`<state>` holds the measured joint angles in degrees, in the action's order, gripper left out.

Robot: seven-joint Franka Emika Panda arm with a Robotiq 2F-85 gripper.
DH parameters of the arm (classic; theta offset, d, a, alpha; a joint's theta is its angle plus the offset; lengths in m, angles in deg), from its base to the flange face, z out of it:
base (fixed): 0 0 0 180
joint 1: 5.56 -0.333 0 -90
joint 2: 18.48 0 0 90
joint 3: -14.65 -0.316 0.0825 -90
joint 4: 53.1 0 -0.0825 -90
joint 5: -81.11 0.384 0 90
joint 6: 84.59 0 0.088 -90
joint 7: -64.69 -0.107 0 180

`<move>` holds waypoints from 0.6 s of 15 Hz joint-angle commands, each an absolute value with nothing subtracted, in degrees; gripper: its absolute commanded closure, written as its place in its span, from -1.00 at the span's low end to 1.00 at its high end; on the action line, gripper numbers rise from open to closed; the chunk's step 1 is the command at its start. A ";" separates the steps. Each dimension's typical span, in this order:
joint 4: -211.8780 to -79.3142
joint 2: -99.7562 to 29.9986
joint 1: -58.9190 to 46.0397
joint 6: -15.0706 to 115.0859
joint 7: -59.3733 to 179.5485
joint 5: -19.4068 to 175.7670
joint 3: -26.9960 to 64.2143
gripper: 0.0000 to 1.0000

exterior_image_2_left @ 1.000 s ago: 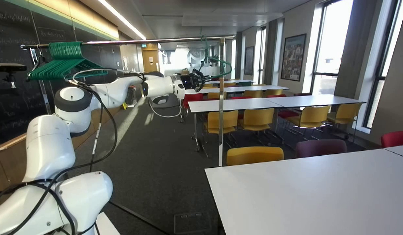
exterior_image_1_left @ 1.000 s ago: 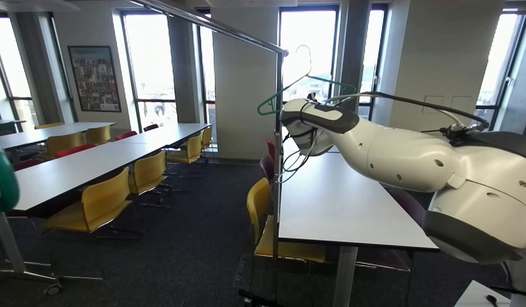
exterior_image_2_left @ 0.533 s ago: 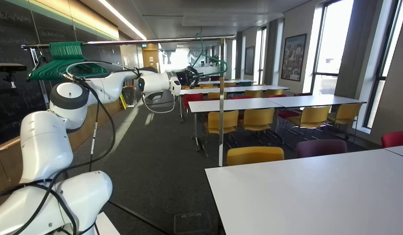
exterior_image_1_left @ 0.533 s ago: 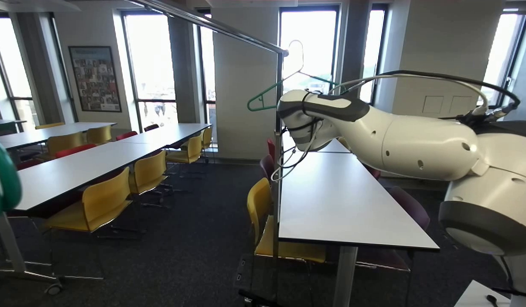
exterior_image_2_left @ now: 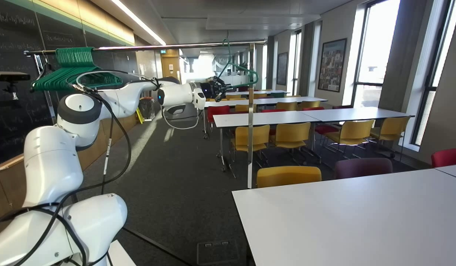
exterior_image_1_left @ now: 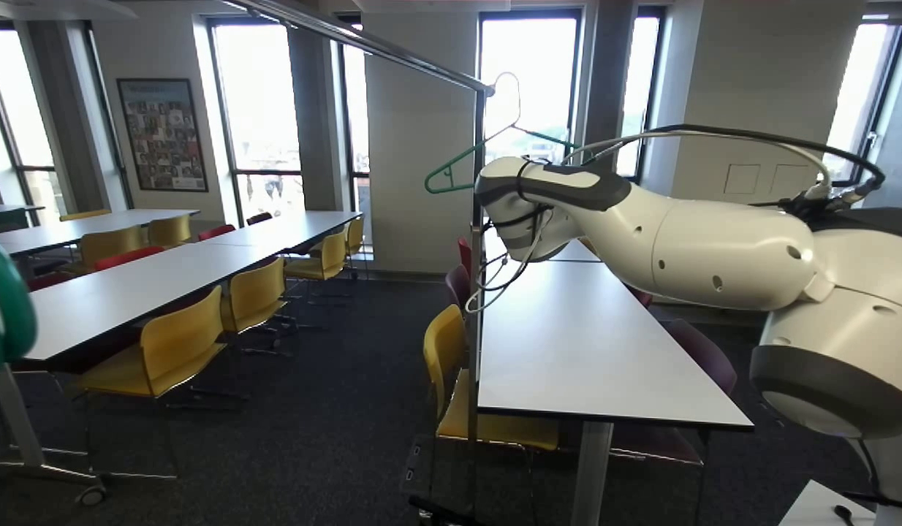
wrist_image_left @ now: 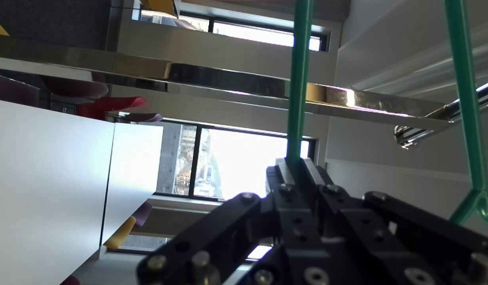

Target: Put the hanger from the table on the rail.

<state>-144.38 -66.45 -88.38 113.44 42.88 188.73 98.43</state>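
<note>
Hanger (exterior_image_2_left: 242,67) up in air at gripper (wrist_image_left: 296,166), thin green lower bar (wrist_image_left: 299,87) pinched, jaws clamped tight together on it! Rest reaches out past gripper, hook (exterior_image_2_left: 229,51) above. Hook near rail (exterior_image_2_left: 146,47) in both exterior views; touching or apart, cannot tell. Upright post (wrist_image_left: 244,81) ahead of gripper, beyond held bar. Bunch of green hangers (exterior_image_2_left: 76,74) on that same rail, well away from gripper.

Chalk writing (exterior_image_2_left: 13,18) on the blackboard (exterior_image_2_left: 13,114) illegible, far-wall letters (exterior_image_2_left: 222,62) perhaps "ICM".
</note>
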 commanded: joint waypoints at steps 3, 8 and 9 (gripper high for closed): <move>-142.37 -71.23 -82.32 113.44 41.24 189.02 98.69 0.95; -137.80 -73.70 -78.45 113.44 43.49 193.19 98.59 0.95; -135.91 -73.01 -78.18 113.44 40.40 190.09 97.77 0.95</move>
<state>-142.00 -73.12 -80.34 113.44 41.95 190.82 98.30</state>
